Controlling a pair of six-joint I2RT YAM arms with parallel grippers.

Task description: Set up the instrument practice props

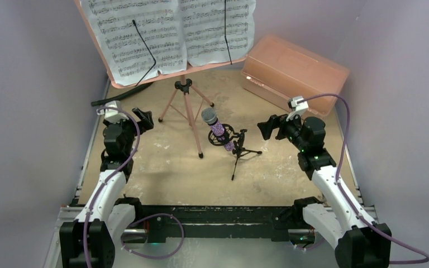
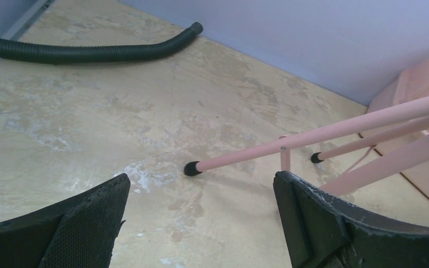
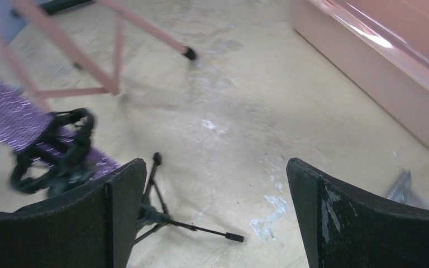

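Note:
The pink music stand [image 1: 185, 109] is upright on its tripod legs at the back of the table, and white sheet-music pages [image 1: 145, 33] lie open on its desk under two black clips. Just right of it, the purple glitter microphone [image 1: 217, 129] rests tilted in the ring mount of the small black tripod mic stand [image 1: 238, 149]. My left gripper [image 1: 136, 118] hovers open to the left of the pink legs [image 2: 313, 137], nothing between its fingers [image 2: 201, 184]. My right gripper [image 1: 270, 127] hovers open to the right of the microphone [image 3: 11, 114] and mic stand [image 3: 162, 215], also empty [image 3: 215, 167].
A salmon plastic box [image 1: 293, 72] lies at the back right, close to the right gripper [image 3: 380, 67]. A black corrugated hose [image 2: 89, 53] runs along the back left edge. A small grey metal piece [image 3: 399, 184] lies by the box. Purple walls close in three sides.

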